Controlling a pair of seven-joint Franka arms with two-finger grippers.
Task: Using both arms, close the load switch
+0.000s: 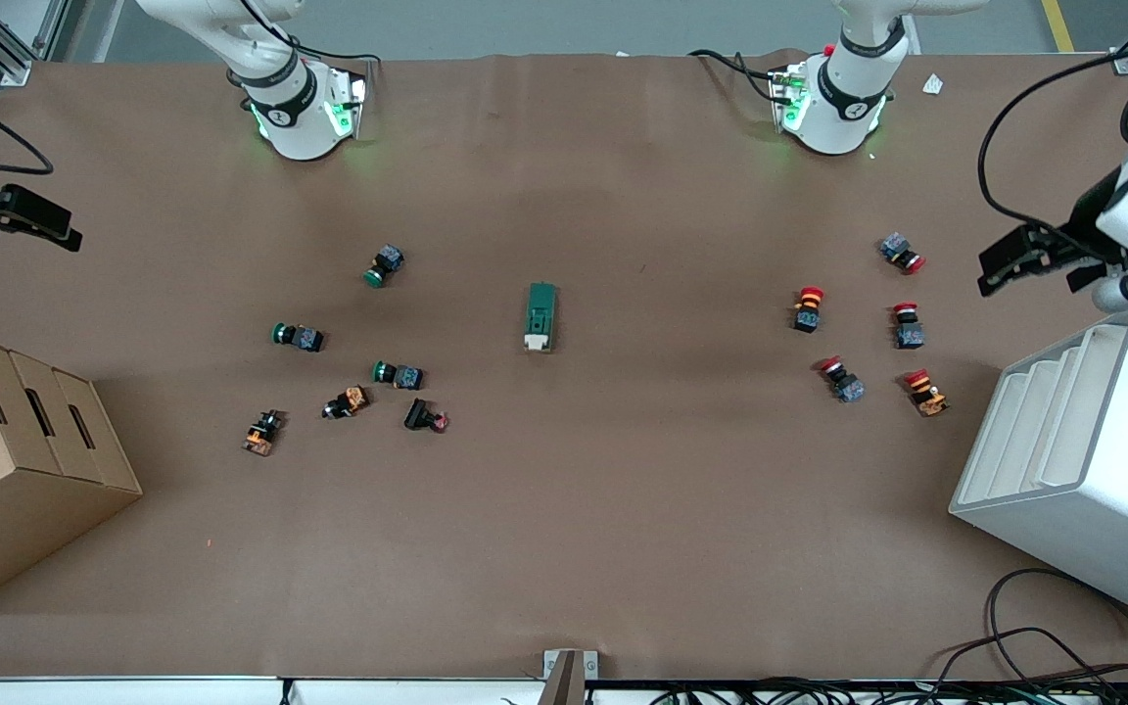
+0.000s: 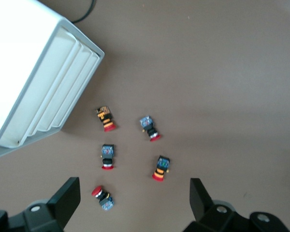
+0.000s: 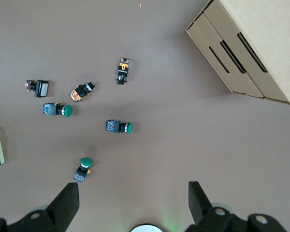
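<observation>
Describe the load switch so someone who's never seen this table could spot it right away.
Start at the middle of the brown table, between the cluster of green buttons and the cluster of red buttons. The load switch lies there alone: a dark-green rectangular block, white at its near end, without a round cap.

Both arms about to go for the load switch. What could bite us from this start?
1. The load switch lies loose on the table; pushing its cream lever without bracing may just slide it.
2. Left gripper and right gripper, both open, hang at the table's ends and must converge mid-table: collision risk.
3. Green push buttons and red push buttons flank the approach paths.
</observation>
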